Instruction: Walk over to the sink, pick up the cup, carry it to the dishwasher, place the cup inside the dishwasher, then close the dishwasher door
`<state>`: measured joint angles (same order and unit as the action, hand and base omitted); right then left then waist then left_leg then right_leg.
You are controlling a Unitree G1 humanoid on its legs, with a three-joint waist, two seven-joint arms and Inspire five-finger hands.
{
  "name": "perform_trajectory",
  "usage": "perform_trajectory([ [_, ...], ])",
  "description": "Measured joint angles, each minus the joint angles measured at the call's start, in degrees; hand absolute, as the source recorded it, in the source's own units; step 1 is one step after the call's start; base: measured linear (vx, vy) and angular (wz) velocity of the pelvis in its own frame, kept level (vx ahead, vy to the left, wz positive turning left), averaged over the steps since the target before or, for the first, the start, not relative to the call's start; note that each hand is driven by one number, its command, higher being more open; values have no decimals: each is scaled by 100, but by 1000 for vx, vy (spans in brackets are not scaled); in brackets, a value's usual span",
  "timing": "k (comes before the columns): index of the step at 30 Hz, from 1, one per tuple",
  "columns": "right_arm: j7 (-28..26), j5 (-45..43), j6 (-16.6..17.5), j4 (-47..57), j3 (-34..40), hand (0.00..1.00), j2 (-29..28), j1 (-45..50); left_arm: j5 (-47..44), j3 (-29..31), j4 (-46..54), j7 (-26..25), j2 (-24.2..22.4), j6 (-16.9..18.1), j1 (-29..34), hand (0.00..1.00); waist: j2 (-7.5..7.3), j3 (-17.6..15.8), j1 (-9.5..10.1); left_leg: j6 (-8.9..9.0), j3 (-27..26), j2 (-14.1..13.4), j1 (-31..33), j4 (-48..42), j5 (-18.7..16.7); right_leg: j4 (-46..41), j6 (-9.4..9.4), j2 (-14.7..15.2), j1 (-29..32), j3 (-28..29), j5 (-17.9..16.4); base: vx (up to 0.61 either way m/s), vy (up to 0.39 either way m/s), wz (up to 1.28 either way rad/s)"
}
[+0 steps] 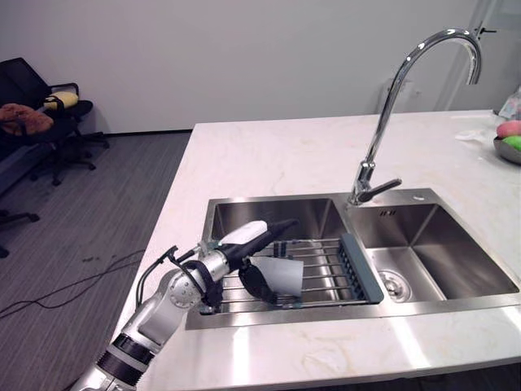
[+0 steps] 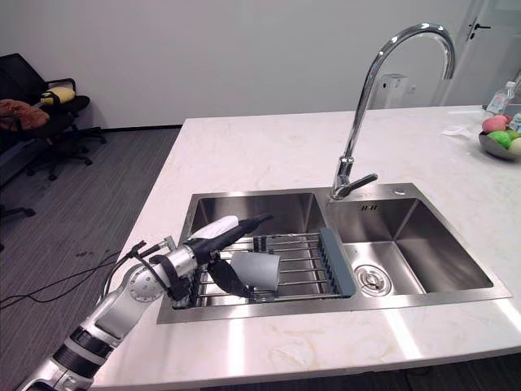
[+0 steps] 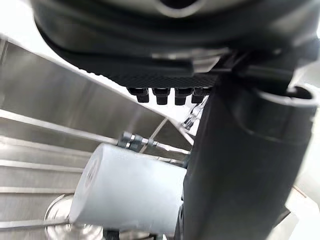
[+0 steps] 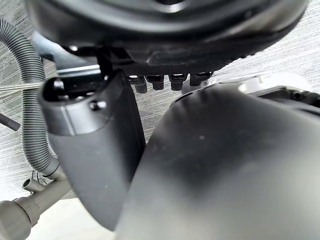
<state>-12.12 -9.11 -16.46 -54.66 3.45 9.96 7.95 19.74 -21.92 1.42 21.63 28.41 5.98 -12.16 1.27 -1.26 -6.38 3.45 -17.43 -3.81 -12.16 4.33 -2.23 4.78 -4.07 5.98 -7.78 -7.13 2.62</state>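
We see the left arm reaching from the bench edge into the left basin of the sink (image 1: 269, 213). The left hand (image 1: 248, 238) hangs low over a wire rack (image 1: 326, 265) that spans that basin. The rack has a grey-blue end bar on the side toward the right basin (image 1: 440, 244).

The cup (image 1: 283, 275) is pale grey and lies on its side on the rack wires, flat base turned toward the wrist. It sits right under the hand.

The left hand is spread. Its fingers (image 1: 277, 228) run out straight above the cup, not wrapped round it. The dark thumb (image 3: 240, 165) comes down just beside the cup's side. In the left wrist view thumb and cup look to be touching, but we cannot say for sure. The cup rests on the rack, not lifted.

The right hand (image 4: 95, 150) shows in its own wrist view above grey floor, with a ribbed grey hose (image 4: 30, 100) beside it. It is fully open.

A tall chrome faucet (image 1: 391, 106) stands behind the divider between the basins, its spout arching high. A drain (image 1: 393, 283) sits in the right basin. The bench (image 1: 285, 155) is pale marble-look stone. A bowl of fruit (image 2: 498, 140) sits at its far right edge. A black office chair (image 1: 49, 114) stands on the floor far left by the wall, well apart from the bench.
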Motion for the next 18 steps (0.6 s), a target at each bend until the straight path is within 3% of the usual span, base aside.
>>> perform_trajectory([
  [12, 6, 23, -46, -2, -57, 100, 4, -60, 430, -219, -18, -188, -75, 0, 59, 100, -11, -8, -66, 0, -35, 1, -17, 14, 0, 2, -15, -1, 11, 33, 9, -19, -16, 0],
  [18, 29, 20, -48, -1, -172, 100, 6, -74, 881, -264, -39, -576, -198, -16, 112, 100, -11, -7, -64, 0, -35, 2, -34, 14, 0, 3, -16, 0, -6, 33, 9, 0, 0, 0],
])
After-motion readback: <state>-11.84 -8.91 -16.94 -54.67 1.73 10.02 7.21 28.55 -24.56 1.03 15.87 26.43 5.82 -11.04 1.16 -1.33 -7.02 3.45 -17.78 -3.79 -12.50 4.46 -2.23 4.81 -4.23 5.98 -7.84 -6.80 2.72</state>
